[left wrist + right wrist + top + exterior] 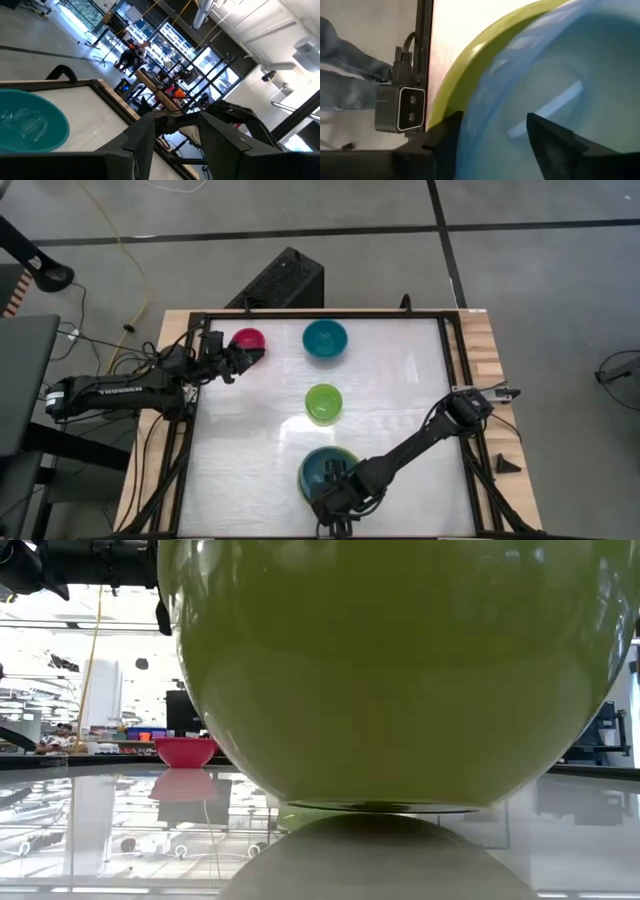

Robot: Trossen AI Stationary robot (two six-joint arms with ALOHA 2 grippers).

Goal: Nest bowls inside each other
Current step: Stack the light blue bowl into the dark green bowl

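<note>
The light blue bowl (560, 65) sits inside the large lime green bowl (470, 70) at the table's near edge (328, 470). The green bowl fills the low view (400, 670), resting on its base. My right gripper (492, 140) is open over the near rim of the two bowls (335, 498), one finger outside the blue wall and one inside. The small lime green bowl (323, 403) stands mid-table, the teal bowl (325, 338) at the far side. The pink bowl (247, 340) stands far left. My left gripper (238, 358) hovers open beside it. My right gripper's fingers stand on either side of the light blue bowl's near rim (472, 117), slanting down from the near side. Whether either finger touches the rim I cannot tell. The blue bowl rests in the green one.
A black rail frames the table, with a small camera (400, 107) on its near edge. A black box (280, 280) lies on the floor beyond the far edge. The table's right half (410, 400) is bare. Blue denim of a person (350, 65) shows past the near rail.
</note>
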